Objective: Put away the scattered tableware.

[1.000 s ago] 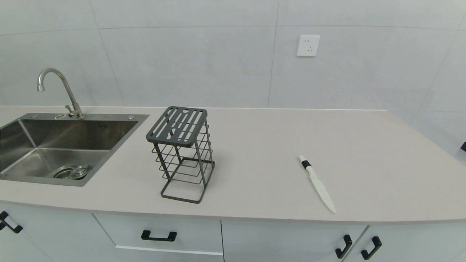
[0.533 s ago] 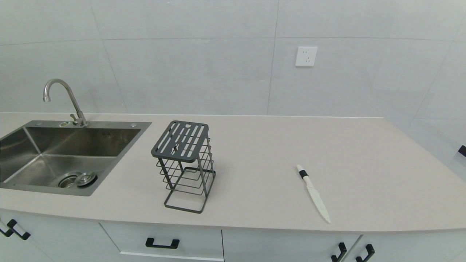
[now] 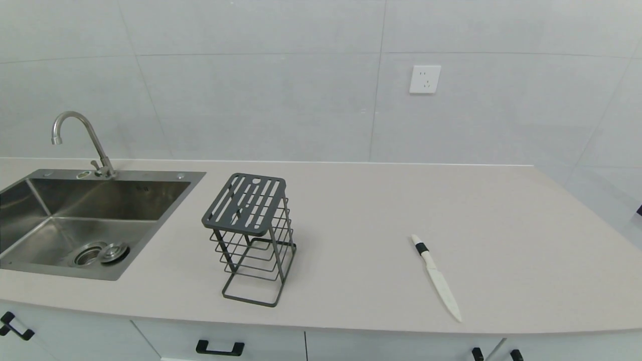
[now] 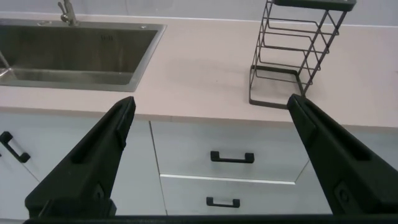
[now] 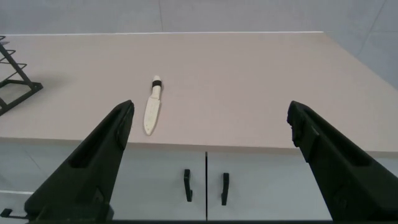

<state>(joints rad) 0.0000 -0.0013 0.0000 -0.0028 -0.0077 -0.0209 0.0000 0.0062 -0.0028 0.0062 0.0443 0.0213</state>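
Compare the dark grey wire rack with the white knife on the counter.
The dark grey wire rack stands upright; the white knife with a black band lies flat. The rack is a tall open frame, the knife a slim solid piece. Both rest on the beige countertop, apart.

On the bench (image 3: pixel 351 210): one knife (image 3: pixel 435 277), one wire rack (image 3: pixel 251 238). One sink (image 3: pixel 100 200), one tap (image 3: pixel 80 135), one wall socket (image 3: pixel 425 78).

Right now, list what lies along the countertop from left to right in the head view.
steel sink → black wire knife rack → white knife
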